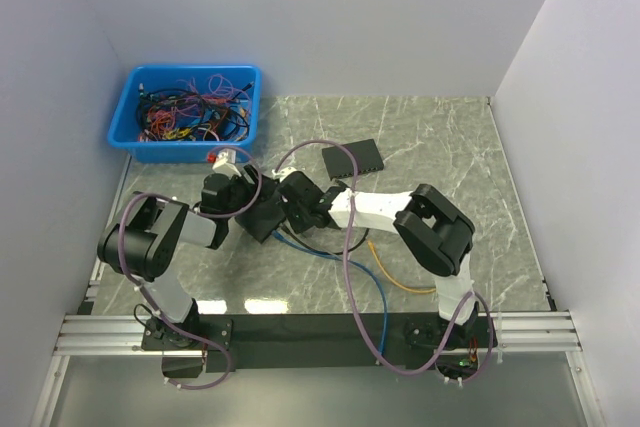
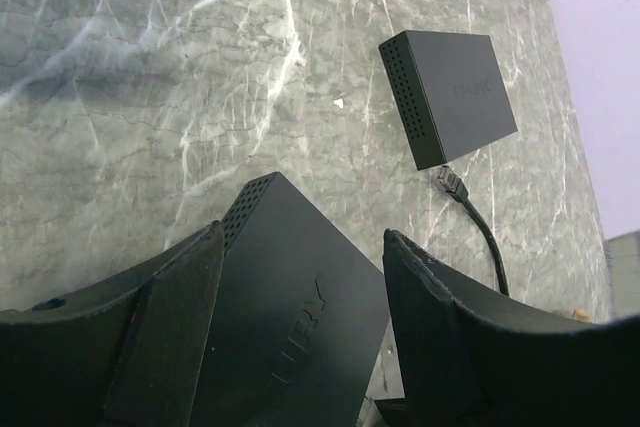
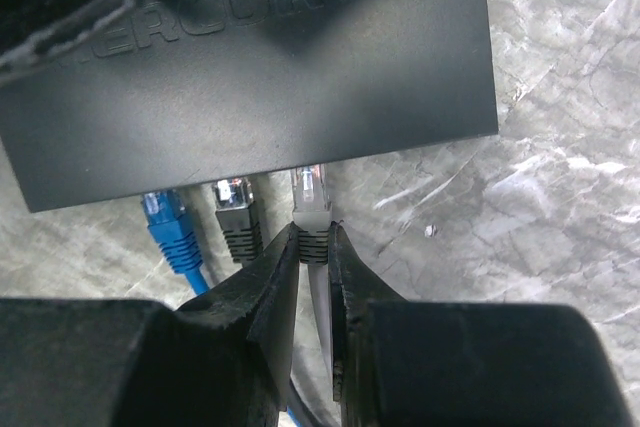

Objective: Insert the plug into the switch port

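We see the left gripper (image 2: 300,237) over the black box-shaped plastic network switch (image 2: 290,307), its jaws set wide. In the overhead view this switch (image 1: 262,215) sits at the centre of the green-grey marble table (image 1: 480,167), tilted.

The right gripper (image 3: 313,247) comes in from 6 o'clock in its wrist view and pinches the clear plastic plug (image 3: 310,197) by its pale boot. The plug's tip meets the switch's port edge (image 3: 300,162); we cannot tell whether it is fully seated. At 9 o'clock of it, along the same edge, stand a grey plug with a black boot (image 3: 236,215) and then a blue plug (image 3: 165,222).

At 1 o'clock of the first switch lies a second black box switch (image 1: 352,159), flat and well apart. In the left wrist view a small plug on a black cable (image 2: 452,182) lies just beside its 6 o'clock edge. A blue plastic bin of tangled wires (image 1: 185,150) stands at 11 o'clock. A loose blue cable (image 1: 378,287) and an orange cable (image 1: 400,282) trail towards 5 o'clock.
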